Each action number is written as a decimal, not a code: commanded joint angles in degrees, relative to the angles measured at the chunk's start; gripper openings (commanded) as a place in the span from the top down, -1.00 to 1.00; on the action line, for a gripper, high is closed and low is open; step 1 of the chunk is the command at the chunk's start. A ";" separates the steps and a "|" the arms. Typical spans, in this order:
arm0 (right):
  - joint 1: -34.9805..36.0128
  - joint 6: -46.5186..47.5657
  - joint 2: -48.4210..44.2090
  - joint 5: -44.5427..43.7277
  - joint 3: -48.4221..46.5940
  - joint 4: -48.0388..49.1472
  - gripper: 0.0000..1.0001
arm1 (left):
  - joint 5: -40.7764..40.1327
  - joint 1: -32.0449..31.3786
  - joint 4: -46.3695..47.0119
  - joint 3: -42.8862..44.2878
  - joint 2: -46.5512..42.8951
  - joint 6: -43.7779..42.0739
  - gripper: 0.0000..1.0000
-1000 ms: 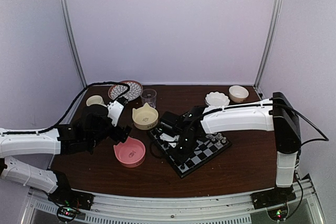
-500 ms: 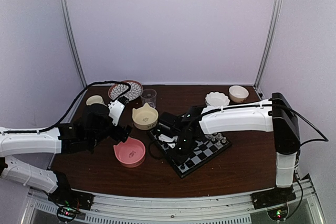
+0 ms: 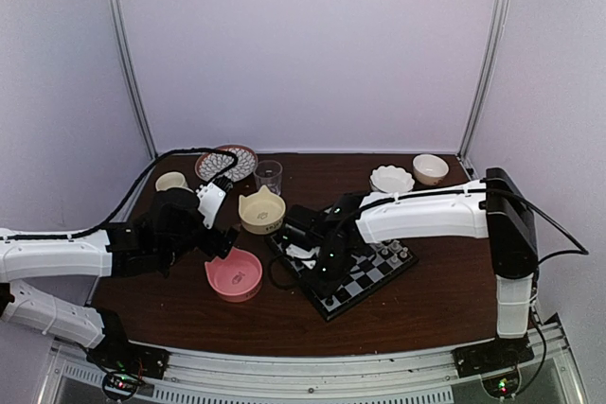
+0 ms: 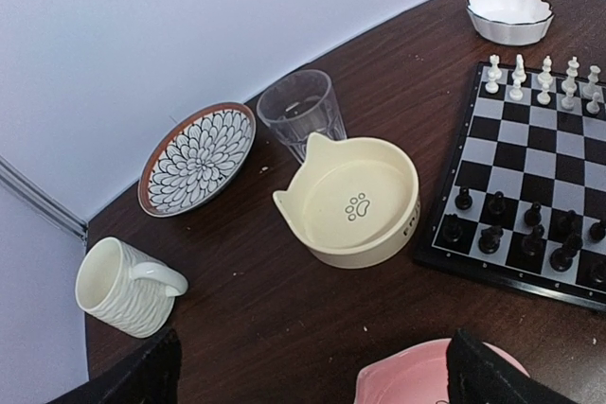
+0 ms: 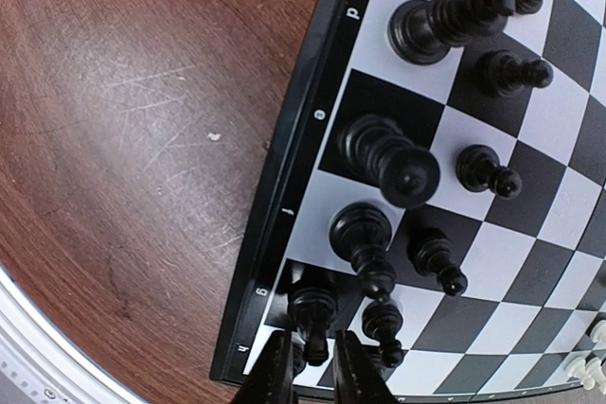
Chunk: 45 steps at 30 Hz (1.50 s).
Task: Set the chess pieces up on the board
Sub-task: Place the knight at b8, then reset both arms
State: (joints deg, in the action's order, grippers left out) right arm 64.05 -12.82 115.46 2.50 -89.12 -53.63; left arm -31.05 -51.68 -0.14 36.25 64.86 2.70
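Right now my right gripper (image 5: 314, 373) hangs at a corner of the board (image 5: 290, 198), fingers barely apart around one of the black chess pieces (image 5: 311, 313); pinched or free, I cannot tell. My left gripper (image 4: 312, 380) hovers beside the board, fingers wide apart.

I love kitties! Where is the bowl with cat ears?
In the top view, the cream cat-ear bowl sits left of centre, in front of the clear glass, behind the pink bowl, right by the far-left corner of the board.
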 commanded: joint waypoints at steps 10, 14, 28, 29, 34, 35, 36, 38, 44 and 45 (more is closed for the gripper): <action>0.55 0.98 -4.76 -5.06 -8.85 -4.80 0.42 | 0.27 0.35 0.54 2.37 0.25 1.37 -0.95; 0.60 1.70 -10.44 -9.32 -10.86 -4.51 0.26 | 0.95 0.40 0.49 2.72 0.28 1.89 -0.95; -8.58 8.97 -47.62 -32.46 25.98 31.51 -0.99 | 1.27 0.35 -0.78 3.50 2.91 3.72 -0.95; -10.49 8.37 -49.24 -33.91 28.21 33.22 -0.99 | 1.09 0.35 -0.56 3.29 2.98 3.75 -0.95; -17.40 9.04 -55.38 -40.69 37.95 45.70 -0.99 | 0.24 1.22 -0.21 2.74 3.59 3.80 -0.95; -18.24 10.29 -56.51 -42.51 40.15 48.70 -0.99 | 0.01 1.68 -0.21 2.63 3.63 3.99 -0.95; -19.19 11.39 -57.74 -44.12 42.54 51.85 -0.99 | -0.02 2.27 -0.21 2.34 3.50 4.32 -0.95; -21.44 13.31 -60.04 -46.12 47.17 57.98 -0.99 | 0.02 3.49 2.03 1.01 3.01 5.12 -0.95; -30.17 16.04 -64.64 -41.25 60.76 69.36 -0.99 | -1.15 5.19 6.84 -3.34 1.30 6.08 -0.95; -30.96 17.17 -64.99 -39.39 62.97 71.96 -0.98 | -0.75 5.19 7.81 -4.10 0.59 5.30 -0.95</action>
State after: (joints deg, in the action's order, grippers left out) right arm 36.32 0.36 52.05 -39.77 -33.45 5.65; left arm -31.07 -46.83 1.76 34.57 67.79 7.75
